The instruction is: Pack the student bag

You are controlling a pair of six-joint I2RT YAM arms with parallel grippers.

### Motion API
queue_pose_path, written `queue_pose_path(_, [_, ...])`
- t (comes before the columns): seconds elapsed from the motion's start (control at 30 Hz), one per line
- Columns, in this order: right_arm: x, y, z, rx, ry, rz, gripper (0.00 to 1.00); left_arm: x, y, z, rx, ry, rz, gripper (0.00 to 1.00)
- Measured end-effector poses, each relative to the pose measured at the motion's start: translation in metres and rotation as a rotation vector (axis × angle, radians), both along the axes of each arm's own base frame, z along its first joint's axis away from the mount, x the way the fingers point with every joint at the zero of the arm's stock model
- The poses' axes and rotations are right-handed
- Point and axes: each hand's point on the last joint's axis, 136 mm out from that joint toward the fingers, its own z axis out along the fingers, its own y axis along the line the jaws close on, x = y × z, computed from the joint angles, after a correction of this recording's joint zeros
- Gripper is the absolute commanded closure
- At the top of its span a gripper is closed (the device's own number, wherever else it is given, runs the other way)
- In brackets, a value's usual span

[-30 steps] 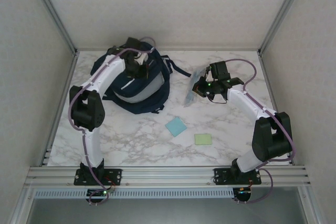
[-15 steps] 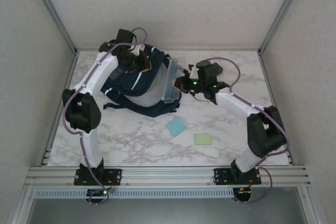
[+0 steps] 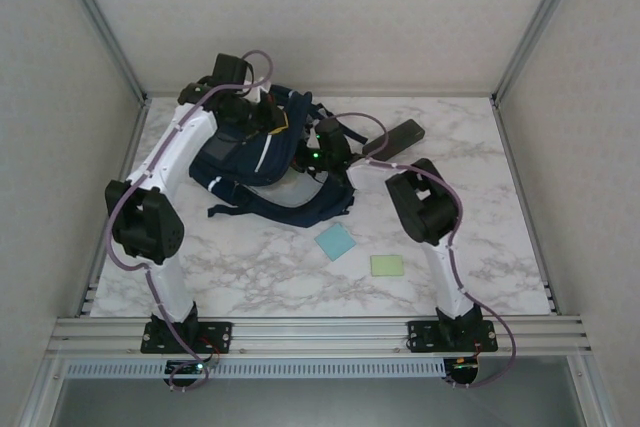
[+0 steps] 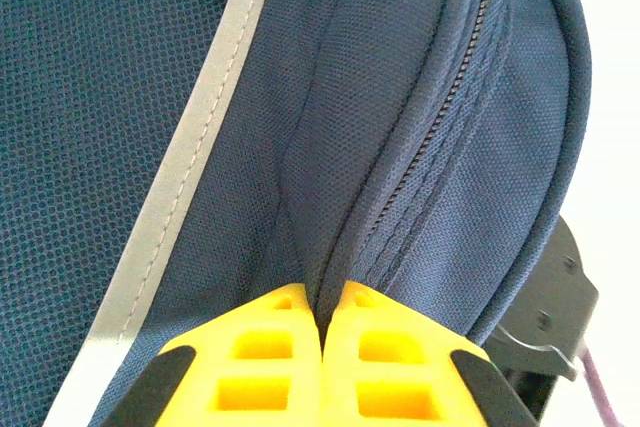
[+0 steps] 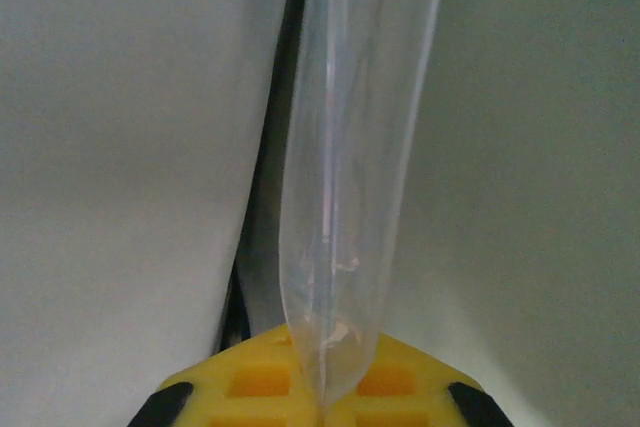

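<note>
Locating backpack (image 3: 225, 162) first. Where? (A)
Far left of bench (image 3: 250, 272). Navy, straps trailing toward the near side. (B)
Left claw (image 4: 322, 312)? (A)
Clamped tight on a fold of backpack fabric just beside the zip. (B)
Right claw (image 5: 320, 382)? (A)
Closed on the end of a clear plastic pouch (image 5: 350, 147), pale surfaces either side. Its arm reaches to the backpack from the right. Blue pad (image 3: 335, 241) and green pad (image 3: 386, 265) lie nearer, apart from the backpack. (B)
</note>
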Motion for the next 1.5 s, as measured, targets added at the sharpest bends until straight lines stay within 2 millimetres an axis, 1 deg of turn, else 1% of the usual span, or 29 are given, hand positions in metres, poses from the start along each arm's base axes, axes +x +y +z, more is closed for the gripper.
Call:
queue_pose_path(0.07, [0.007,0.013,-0.002,0.016,0.006,-0.01,0.84,0.0,-0.001,0.001,-0.007,-0.001,0.001,1.0])
queue_pose_path(0.1, [0.01,0.02,-0.002,0.025,0.006,-0.01,0.7,0.0,-0.001,0.001,-0.01,-0.003,0.002,1.0])
queue_pose_path(0.13, [0.012,0.024,-0.002,0.032,0.01,-0.013,0.61,0.0,-0.001,0.001,-0.011,0.0,0.003,1.0])
queue_pose_path(0.17, [0.012,0.027,-0.002,0.037,0.013,-0.014,0.54,-0.001,-0.001,0.0,-0.011,0.001,0.003,1.0])
queue_pose_path(0.23, [0.011,0.033,0.0,0.046,0.029,-0.022,0.45,0.0,-0.002,0.0,-0.017,0.0,0.003,1.0])
queue_pose_path(0.3, [0.01,0.031,-0.003,0.045,0.045,-0.034,0.37,0.0,0.001,0.002,-0.03,-0.008,0.013,1.0])
queue_pose_path(0.37, [0.006,0.025,0.004,0.047,0.039,-0.05,0.29,-0.001,0.004,0.004,-0.045,-0.014,0.024,1.0])
queue_pose_path(0.5, [-0.013,-0.003,0.016,0.0,0.055,-0.085,0.2,0.002,0.019,0.005,-0.057,-0.016,0.069,1.0])
queue_pose_path(0.57, [-0.028,-0.026,0.021,-0.047,0.079,-0.099,0.17,0.005,0.025,0.001,-0.061,-0.013,0.086,1.0])
queue_pose_path(0.6, [-0.033,-0.038,0.027,-0.065,0.084,-0.11,0.15,0.007,0.027,-0.001,-0.063,-0.011,0.093,1.0])
queue_pose_path(0.67, [-0.036,-0.057,0.044,-0.088,0.07,-0.135,0.13,0.007,0.029,-0.004,-0.065,-0.006,0.098,1.0])
queue_pose_path(0.73, [-0.036,-0.081,0.066,-0.118,0.033,-0.174,0.09,0.007,0.029,-0.006,-0.068,-0.004,0.097,1.0])
queue_pose_path(0.77, [-0.035,-0.094,0.074,-0.144,0.019,-0.199,0.06,0.007,0.028,-0.006,-0.071,-0.004,0.096,1.0])
queue_pose_path(0.8, [-0.034,-0.106,0.08,-0.176,0.009,-0.227,0.01,0.007,0.028,-0.006,-0.073,-0.005,0.094,1.0])
queue_pose_path(0.87, [-0.031,-0.13,0.082,-0.259,0.003,-0.287,0.01,0.007,0.027,-0.007,-0.078,-0.006,0.091,1.0])
queue_pose_path(0.93, [-0.025,-0.159,0.078,-0.375,0.018,-0.362,0.01,0.006,0.027,-0.008,-0.081,-0.004,0.088,1.0])
queue_pose_path(1.07, [-0.009,-0.217,0.061,-0.602,0.1,-0.5,0.01,0.003,0.026,-0.012,-0.09,-0.003,0.085,1.0])
queue_pose_path(1.13, [0.005,-0.249,0.054,-0.72,0.16,-0.578,0.01,0.001,0.026,-0.014,-0.093,0.0,0.085,1.0])
queue_pose_path(1.2, [0.017,-0.272,0.039,-0.81,0.21,-0.631,0.01,-0.001,0.026,-0.015,-0.095,0.0,0.083,1.0])
queue_pose_path(1.27, [0.019,-0.291,0.022,-0.897,0.264,-0.659,0.01,-0.002,0.026,-0.016,-0.098,-0.001,0.081,1.0])
queue_pose_path(1.3, [0.018,-0.299,0.011,-0.953,0.302,-0.661,0.01,-0.003,0.026,-0.017,-0.099,-0.004,0.081,1.0])
queue_pose_path(1.33, [0.021,-0.302,0.003,-0.98,0.322,-0.66,0.01,-0.005,0.027,-0.018,-0.1,-0.005,0.081,1.0])
queue_pose_path(1.4, [0.029,-0.304,-0.016,-1.014,0.355,-0.657,0.01,-0.009,0.028,-0.02,-0.101,-0.001,0.08,1.0])
queue_pose_path(1.47, [0.032,-0.304,-0.034,-1.04,0.388,-0.646,0.01,-0.011,0.028,-0.02,-0.103,-0.002,0.081,1.0])
queue_pose_path(1.5, [0.032,-0.305,-0.039,-1.049,0.398,-0.643,0.01,-0.011,0.028,-0.02,-0.104,-0.006,0.081,1.0])
